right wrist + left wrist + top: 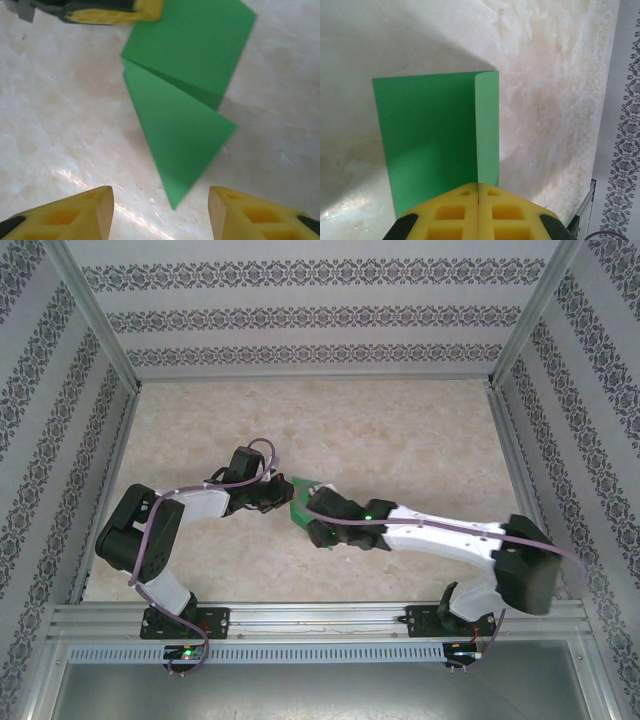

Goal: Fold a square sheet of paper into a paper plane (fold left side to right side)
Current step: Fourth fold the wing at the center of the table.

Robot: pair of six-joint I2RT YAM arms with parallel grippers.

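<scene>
Plainly, the left gripper's [478, 186] jaws were pressed together, their yellow foam fingers [454, 212] moulded with square hollows and meeting in a thin seam. They sat on the near edge of the square sheet of paper [430, 135], and I could not tell whether any paper was caught in that seam. From the seam a crease ran straight up the sheet. To its left lay a flat, matte, bright-green panel, and to its right a narrow, paler strip stood up off the desk [400, 430].

The right gripper's [160, 195] jaws were spread, with two blunt yellow foam wedges apart and nothing between them. Just beyond them the sheet showed a sharp triangular flap, its point aimed at the gap, raised above a flat four-sided panel and throwing a shadow on it.

Seen from above, the green paper lay between the two grippers, about midway between the desk's left and right edges and somewhat nearer its near edge. The desk was cream, marbled and faintly glossy.
</scene>
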